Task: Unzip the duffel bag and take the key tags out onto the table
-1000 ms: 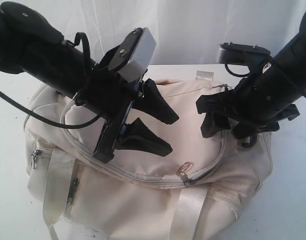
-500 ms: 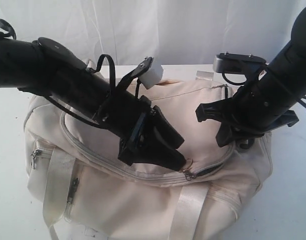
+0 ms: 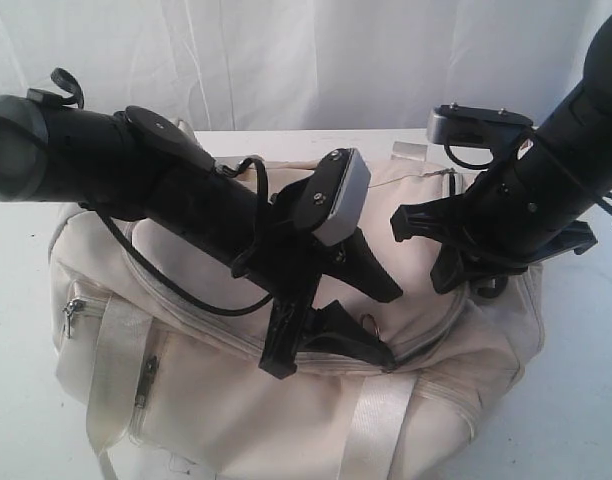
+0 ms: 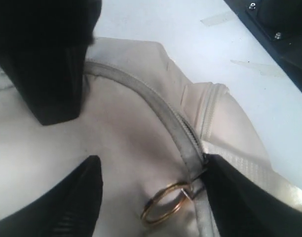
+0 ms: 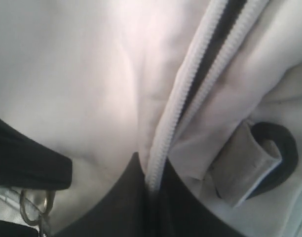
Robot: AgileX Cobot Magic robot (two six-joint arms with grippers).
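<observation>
The cream duffel bag (image 3: 216, 400) lies on the white table (image 3: 576, 400) with its grey zipper (image 4: 163, 111) mostly closed. A brass ring pull (image 3: 372, 322) hangs on the slider. My left gripper (image 3: 389, 325) is open low over the bag's top. Its fingers stand either side of the ring pull (image 4: 166, 203), one finger (image 4: 240, 197) close beside the slider. At the bag's right end my right gripper (image 3: 466, 282) is shut on the zipper edge (image 5: 163, 143), which is pinched between its fingers (image 5: 121, 207). There the zipper gapes slightly, dark inside. The key tags are hidden.
A webbing handle (image 3: 371, 420) runs down the bag's front, and a side pocket zipper (image 3: 146, 375) sits at its left. A black D-ring (image 5: 277, 143) on a fabric loop lies beside the right gripper. White curtain stands behind the table.
My left arm has swung down and right across the bag until its open fingers straddle the ring pull. The right gripper has closed on the zipper edge and stayed there.
</observation>
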